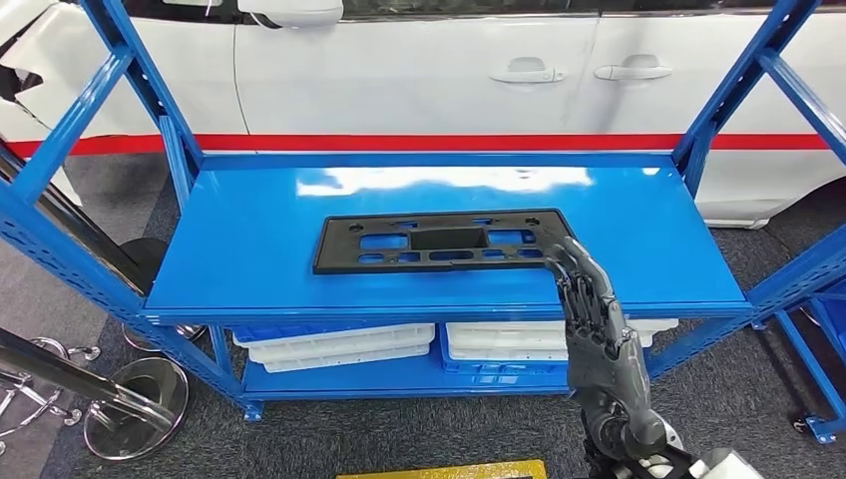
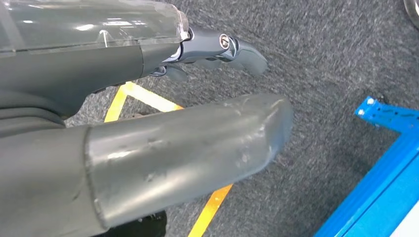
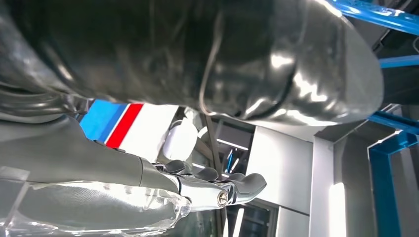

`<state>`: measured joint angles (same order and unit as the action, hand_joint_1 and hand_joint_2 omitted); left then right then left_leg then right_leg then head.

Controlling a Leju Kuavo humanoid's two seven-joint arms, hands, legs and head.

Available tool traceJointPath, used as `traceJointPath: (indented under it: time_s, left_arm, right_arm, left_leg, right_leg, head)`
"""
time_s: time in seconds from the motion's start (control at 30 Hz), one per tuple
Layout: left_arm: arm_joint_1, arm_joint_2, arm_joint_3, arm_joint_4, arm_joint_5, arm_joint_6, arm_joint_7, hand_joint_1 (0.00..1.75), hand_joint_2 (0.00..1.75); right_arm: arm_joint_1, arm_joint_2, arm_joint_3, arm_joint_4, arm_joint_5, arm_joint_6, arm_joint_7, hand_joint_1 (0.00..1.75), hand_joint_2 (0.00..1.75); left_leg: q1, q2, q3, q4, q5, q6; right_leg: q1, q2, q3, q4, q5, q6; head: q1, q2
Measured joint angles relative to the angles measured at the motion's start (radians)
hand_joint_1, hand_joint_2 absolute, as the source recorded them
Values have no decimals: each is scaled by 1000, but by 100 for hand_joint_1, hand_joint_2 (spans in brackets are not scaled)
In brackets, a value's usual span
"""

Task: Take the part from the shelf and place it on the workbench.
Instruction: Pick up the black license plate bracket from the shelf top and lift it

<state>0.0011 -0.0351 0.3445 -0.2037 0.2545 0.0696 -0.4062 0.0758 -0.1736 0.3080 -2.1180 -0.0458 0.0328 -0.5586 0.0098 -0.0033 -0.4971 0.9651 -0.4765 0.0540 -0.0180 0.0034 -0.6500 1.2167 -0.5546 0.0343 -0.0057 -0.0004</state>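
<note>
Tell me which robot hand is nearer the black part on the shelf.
Right. The right robot hand reaches the black part at its right end; the left robot hand hangs over the carpet.

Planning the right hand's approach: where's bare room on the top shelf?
Bare blue shelf left of the black part, behind it toward the car, and at the right end. Crowded at the part's right end, where the right hand hovers.
</note>
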Motion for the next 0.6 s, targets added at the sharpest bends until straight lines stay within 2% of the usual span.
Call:
traceJointPath:
  time_s: [0.03,0.07,0.1,0.13,0.17,0.27,0.3,0.33,0.4,0.43,0.47,0.5,0.57,0.6]
  left_arm:
    - [0,0,0,0,-4,2,-2,0,0]
    - [0,0,0,0,-8,6,-2,0,0]
    - [-1,0,0,0,-11,10,-1,0,0]
    - [-2,0,0,0,-13,13,1,0,0]
    - [-3,0,0,0,-14,15,4,0,0]
    - [-5,0,0,0,-14,18,9,0,0]
    - [-6,0,0,0,-14,18,10,0,0]
    - [-7,0,0,0,-15,18,10,0,0]
    - [-7,0,0,0,-16,18,10,0,0]
    - [-6,0,0,0,-17,18,10,0,0]
    - [-5,0,0,0,-18,18,10,0,0]
    - [-4,0,0,0,-18,18,10,0,0]
    - [-4,1,0,0,-20,18,10,0,0]
    - [-5,1,0,0,-22,18,10,0,0]
  right_arm:
    - [0,0,-1,0,0,0,0,0,0]
    - [1,0,-2,-1,0,1,0,0,0]
    - [2,0,-3,-1,-1,1,-1,0,0]
    - [3,0,-4,-1,-1,2,-1,0,0]
    - [4,0,-4,-1,-2,2,-2,0,0]
    - [5,0,-4,-1,-2,4,-3,0,0]
    - [5,0,-4,-1,-2,5,-3,0,0]
    - [5,0,-4,-1,-2,5,-3,0,0]
    - [5,0,-4,-1,-2,5,-3,0,0]
    - [5,0,-4,-1,-2,5,-3,0,0]
    - [5,0,-4,-1,-2,5,-3,0,0]
    - [5,0,-4,-1,-2,5,-3,0,0]
    - [5,0,-4,-1,-2,5,-3,0,0]
    - [5,0,-4,-1,-2,5,-4,0,0]
  left_leg:
    - [0,0,9,0,-7,-3]
    - [0,-1,18,1,-13,-8]
    - [-1,-1,21,2,-20,-14]
    - [-2,-1,22,4,-25,-21]
    - [-4,-1,24,8,-27,-29]
    - [-3,0,21,34,-42,-47]
    - [-1,0,6,66,-63,-50]
    - [1,1,-22,121,-95,-53]
    - [2,1,-94,252,-156,-56]
    - [2,1,-121,295,-168,-56]
    - [2,1,-130,299,-157,-54]
    - [1,1,-122,265,-126,-50]
    - [-2,1,-72,131,-43,-36]
    - [-6,1,-52,73,-22,-29]
  right_leg:
    - [-1,-1,21,-71,52,-3]
    - [0,-2,42,-135,85,-6]
    - [2,-4,56,-181,101,-10]
    - [5,-4,63,-206,108,-17]
    - [7,-4,62,-208,102,-24]
    - [4,-1,72,-214,109,-45]
    - [3,-2,76,-215,108,-50]
    - [4,-3,77,-216,106,-54]
    - [8,-4,78,-216,102,-60]
    - [9,-4,78,-215,101,-62]
    - [11,-3,80,-215,99,-63]
    - [12,-2,84,-215,97,-63]
    - [15,-1,92,-215,93,-61]
    - [15,-1,94,-215,92,-59]
  head:
    - [0,0]
    - [0,0]
    - [0,0]
    - [0,0]
    - [0,0]
    - [0,0]
    - [0,0]
    - [0,0]
    - [-1,0]
    - [-1,0]
    - [-1,0]
    - [-1,0]
    - [0,0]
    - [0,0]
